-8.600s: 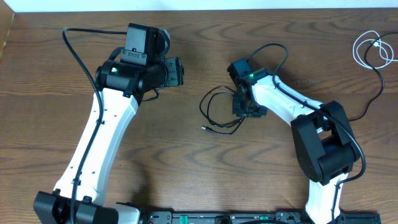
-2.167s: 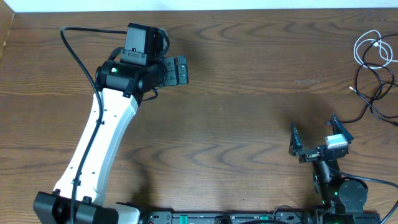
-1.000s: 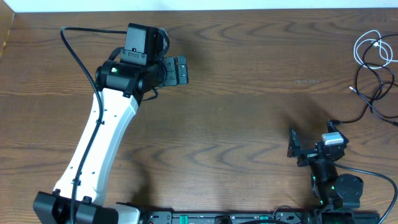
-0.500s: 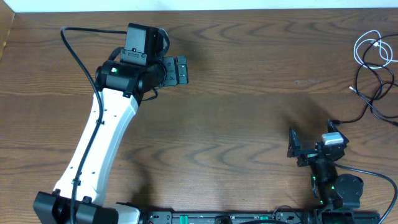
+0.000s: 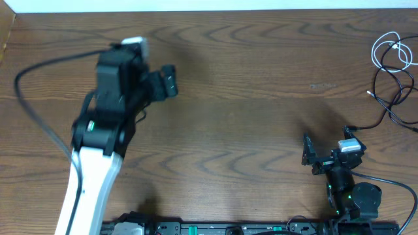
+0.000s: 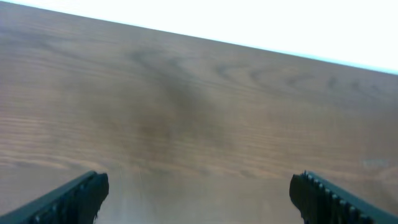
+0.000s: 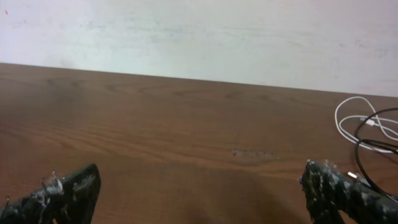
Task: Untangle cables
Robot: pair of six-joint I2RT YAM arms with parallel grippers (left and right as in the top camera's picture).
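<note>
Three thin cables, a looped white cable (image 5: 392, 47) and two black cables (image 5: 394, 98), overlapping at the far right edge of the brown wooden table (image 5: 261, 85), well apart from the black two-fingered left gripper (image 6: 199, 190) and the matching right gripper (image 7: 200, 173), both with jaws spread wide, holding nothing.

**Left wrist view: open jaws above the table**

The left gripper (image 6: 199, 185) enters from the lower edge, its jaws standing wide apart: one dark, ridged fingertip (image 6: 78, 194) shows in the lower left corner and the other in the lower right. Between and beyond them lies the brown, wood-grained table (image 6: 292, 106), slightly blurred. A soft darker shadow (image 6: 177, 102) crosses its middle. A white band (image 6: 261, 22) runs slantwise along the far edge.
</note>
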